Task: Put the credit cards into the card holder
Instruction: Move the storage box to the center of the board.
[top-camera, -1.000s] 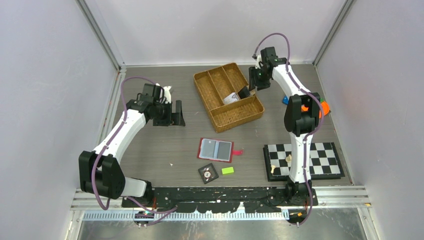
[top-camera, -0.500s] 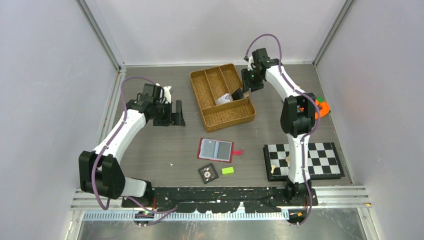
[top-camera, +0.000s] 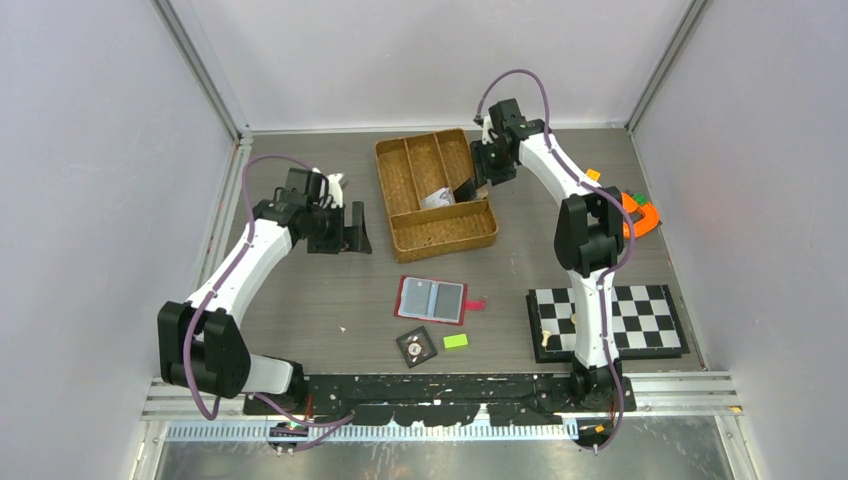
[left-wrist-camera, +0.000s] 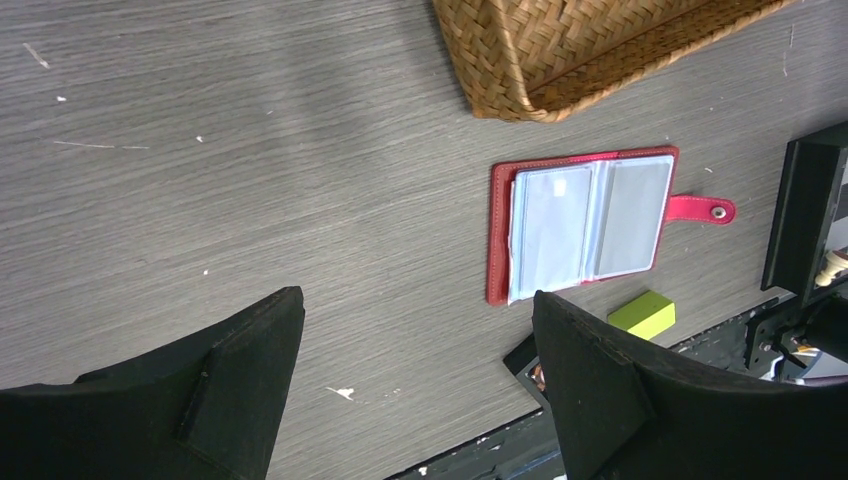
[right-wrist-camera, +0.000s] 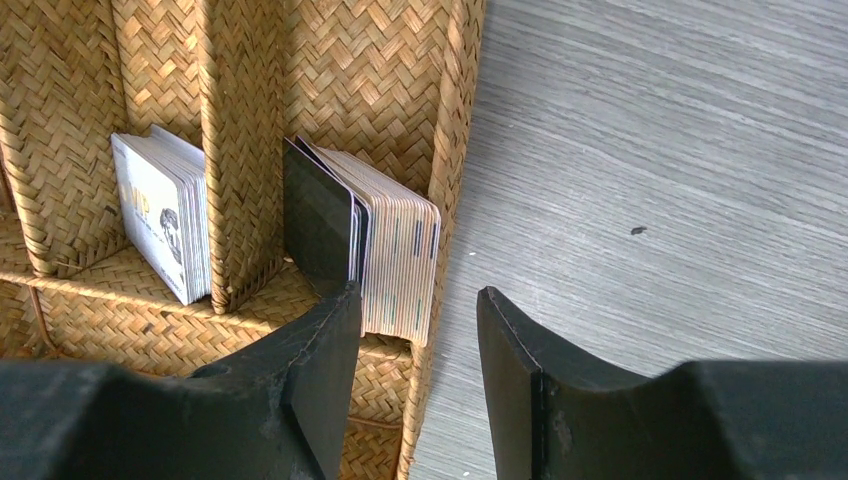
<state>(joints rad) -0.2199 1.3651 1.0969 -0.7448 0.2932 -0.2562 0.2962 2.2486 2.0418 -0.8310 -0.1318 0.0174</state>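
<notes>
The card holder (top-camera: 432, 299) (left-wrist-camera: 585, 228) is a red wallet lying open on the table, grey-blue pockets up and tab to the right. A stack of credit cards (right-wrist-camera: 395, 255) stands on edge in the corner compartment of the woven tray (right-wrist-camera: 455, 150), with a second stack (right-wrist-camera: 165, 215) one compartment over. My right gripper (top-camera: 467, 188) (right-wrist-camera: 415, 290) straddles the tray's right wall, one finger wedged into the stack and the other outside the wall, closed on both. My left gripper (top-camera: 353, 228) (left-wrist-camera: 415, 300) hangs open over bare table, left of the wallet.
The woven tray (top-camera: 440, 240) sits at the back centre. A green block (top-camera: 456, 341) and a black dial tile (top-camera: 415, 346) lie just in front of the wallet. A chessboard (top-camera: 640, 320) is at the front right, and orange and green items (top-camera: 640, 215) lie by the right wall.
My right gripper has swung left and the tray has slid and turned left with it. The left arm and the wallet have not moved.
</notes>
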